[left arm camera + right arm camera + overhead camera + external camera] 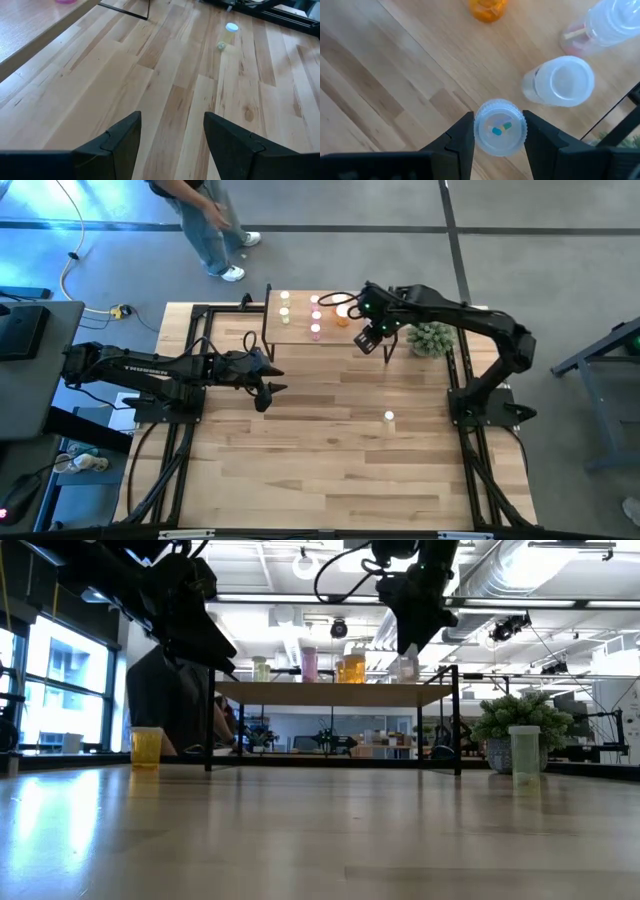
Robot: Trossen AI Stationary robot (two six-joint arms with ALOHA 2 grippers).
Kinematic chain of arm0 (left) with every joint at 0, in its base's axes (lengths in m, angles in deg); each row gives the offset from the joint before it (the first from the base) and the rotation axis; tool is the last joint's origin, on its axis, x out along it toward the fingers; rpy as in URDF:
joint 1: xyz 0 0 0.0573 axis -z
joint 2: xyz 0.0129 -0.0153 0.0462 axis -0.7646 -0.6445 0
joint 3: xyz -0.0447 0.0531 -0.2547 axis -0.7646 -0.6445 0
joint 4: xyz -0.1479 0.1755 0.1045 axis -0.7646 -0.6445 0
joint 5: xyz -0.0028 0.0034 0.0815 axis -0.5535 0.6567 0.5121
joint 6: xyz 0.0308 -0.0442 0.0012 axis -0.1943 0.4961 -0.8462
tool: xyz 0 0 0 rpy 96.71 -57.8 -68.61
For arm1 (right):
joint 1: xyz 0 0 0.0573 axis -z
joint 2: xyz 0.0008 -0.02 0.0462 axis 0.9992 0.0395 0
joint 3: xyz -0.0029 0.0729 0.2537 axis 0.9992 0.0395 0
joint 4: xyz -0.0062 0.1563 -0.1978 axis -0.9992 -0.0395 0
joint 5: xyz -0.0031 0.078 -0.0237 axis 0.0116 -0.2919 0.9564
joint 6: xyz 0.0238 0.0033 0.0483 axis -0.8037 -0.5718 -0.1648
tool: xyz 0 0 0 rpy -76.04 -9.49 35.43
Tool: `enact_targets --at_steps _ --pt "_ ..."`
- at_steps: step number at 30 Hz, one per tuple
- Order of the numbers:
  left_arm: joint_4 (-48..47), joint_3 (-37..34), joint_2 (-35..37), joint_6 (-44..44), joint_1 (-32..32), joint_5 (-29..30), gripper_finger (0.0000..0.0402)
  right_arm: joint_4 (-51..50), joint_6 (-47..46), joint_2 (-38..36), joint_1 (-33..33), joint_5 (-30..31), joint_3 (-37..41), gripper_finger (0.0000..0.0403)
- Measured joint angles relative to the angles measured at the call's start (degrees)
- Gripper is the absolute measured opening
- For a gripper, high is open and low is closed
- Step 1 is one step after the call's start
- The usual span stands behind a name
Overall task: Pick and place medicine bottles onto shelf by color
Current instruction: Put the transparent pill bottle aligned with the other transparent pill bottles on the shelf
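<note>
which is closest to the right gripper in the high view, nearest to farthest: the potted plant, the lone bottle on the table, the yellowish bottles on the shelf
From the right gripper:
1. Potted plant, just beside it toward the right arm's base.
2. Yellowish bottles, at the shelf's far left end.
3. Lone bottle, out on the open table nearer the front; roughly as far as the yellowish bottles, too close to call.

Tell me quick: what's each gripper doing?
Left gripper: open, empty, over the table.
Right gripper: shut on a clear white-capped medicine bottle above the shelf.

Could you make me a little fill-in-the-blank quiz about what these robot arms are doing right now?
1. The right gripper is shut on a clear ____.
2. The left gripper is ____ and holds nothing.
3. The orange bottle stands on the ____.

Missing words: bottle; open; shelf
</note>
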Motion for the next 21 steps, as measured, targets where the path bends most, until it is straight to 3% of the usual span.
enact_targets --at_steps 13,21 --pt "-0.03 -0.01 0.0 0.0 0.0 0.0 0.0207 0.11 -0.17 0.84 2.67 -0.49 -0.02 0.0125" --pt "-0.03 0.01 0.0 0.0 0.01 0.0 0.0207 -0.07 0.21 0.86 3.8 -0.89 -0.02 0.0151"
